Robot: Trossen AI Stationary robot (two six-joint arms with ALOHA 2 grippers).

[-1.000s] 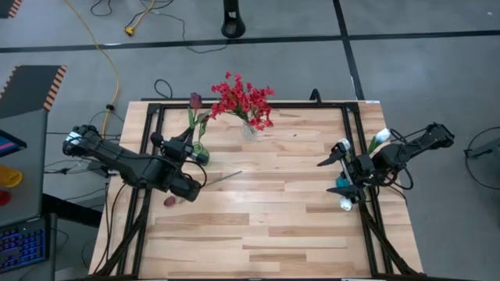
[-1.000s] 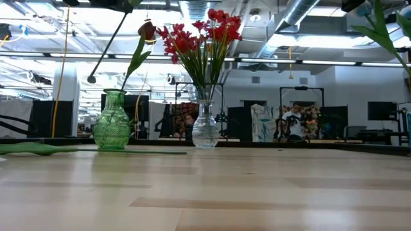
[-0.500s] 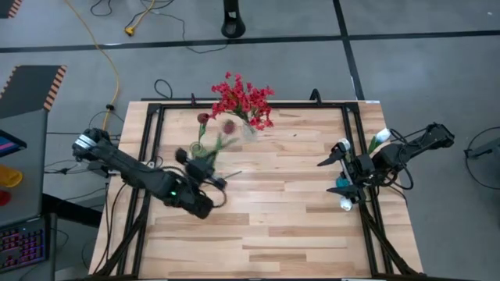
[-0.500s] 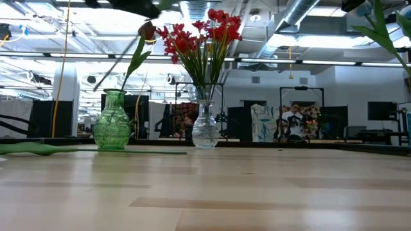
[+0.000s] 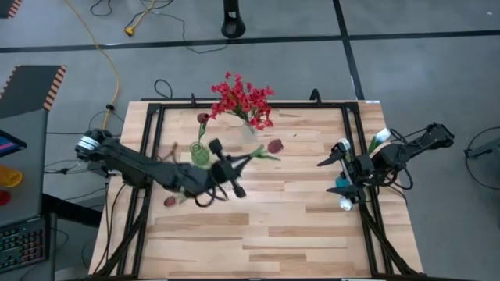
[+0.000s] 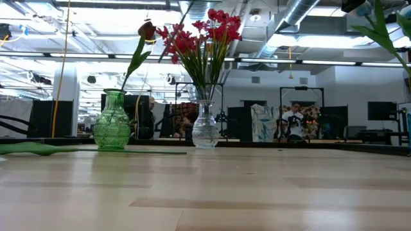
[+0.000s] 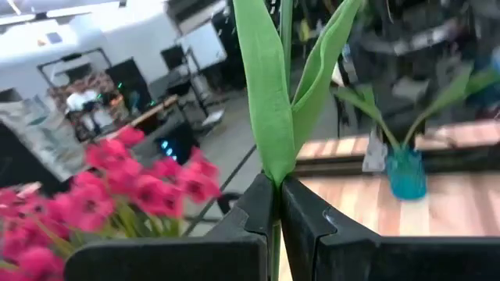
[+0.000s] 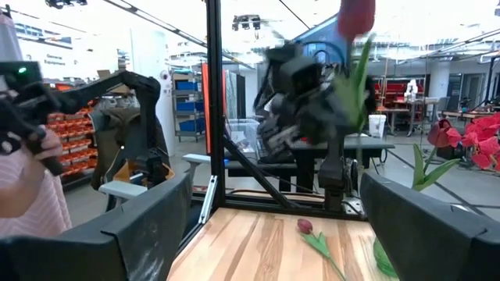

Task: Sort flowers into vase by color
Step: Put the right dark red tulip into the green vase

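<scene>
Wooden table [image 5: 312, 234] fills the high view; my left gripper [image 5: 233, 166] at centre clamps a maroon tulip [image 5: 274, 146] by its stem, ready for the green vase [image 5: 200, 154]. Wrist view: fingers [image 7: 301, 226] pinch that stem. My right gripper [image 5: 341, 173], right edge, gapes empty.

Yellow cable [image 5: 100, 48] across grey floor, keyboard [image 5: 21, 244] beside wooden table [image 5: 258, 234].

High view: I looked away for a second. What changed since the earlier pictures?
The left gripper, shut on a maroon tulip, swung from the table's left side toward the middle, carrying the bud past the green vase. The red sprays, the tulip on the table and the right gripper stayed put.
</scene>
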